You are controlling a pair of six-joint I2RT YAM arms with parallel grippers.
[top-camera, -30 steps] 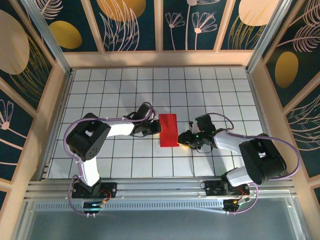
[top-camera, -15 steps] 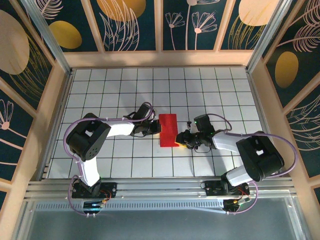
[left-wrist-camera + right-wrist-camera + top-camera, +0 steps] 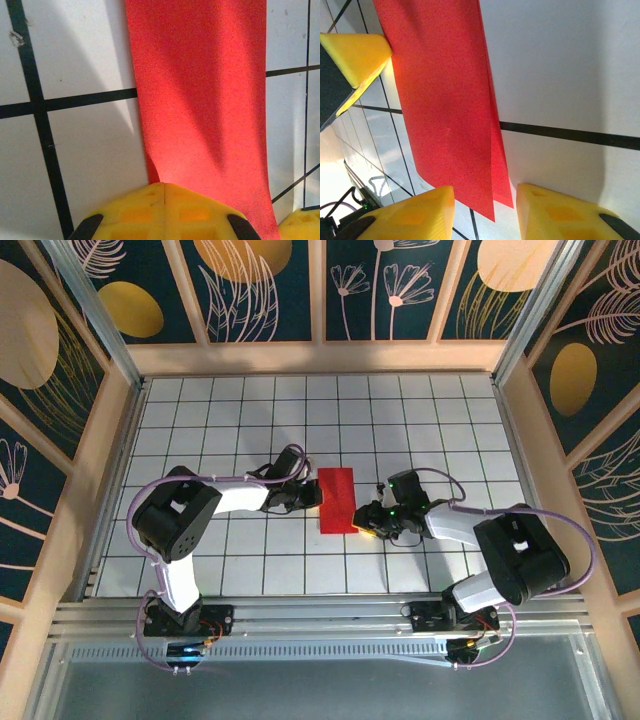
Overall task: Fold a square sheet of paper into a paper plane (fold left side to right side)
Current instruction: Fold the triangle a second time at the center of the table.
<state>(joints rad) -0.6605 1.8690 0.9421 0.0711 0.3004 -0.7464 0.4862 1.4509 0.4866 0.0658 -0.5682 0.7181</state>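
The square sheet of paper (image 3: pixel 337 500) is bright red and lies on the white grid table, folded over into a tall narrow rectangle. A paper plane is out of view. My left gripper (image 3: pixel 313 497) is shut, its yellow tips (image 3: pixel 165 200) resting on the paper (image 3: pixel 200 90) at its left long edge, where the edge lifts slightly. My right gripper (image 3: pixel 366 523) stands open at the near right corner. That corner of the paper (image 3: pixel 440 100), two layers slightly offset, lies between the right gripper's (image 3: pixel 485 215) yellow fingers (image 3: pixel 420 212).
Wooden side walls (image 3: pixel 110 460) and a back wall (image 3: pixel 320 355) box in the tiled table (image 3: pixel 450 420). A metal rail (image 3: pixel 320 615) runs along the near edge by the arm bases. The other arm's yellow finger (image 3: pixel 355 55) reaches the paper's far side.
The right gripper has shifted slightly left, closer to the paper's near right corner. The left gripper and the paper have stayed where they were.
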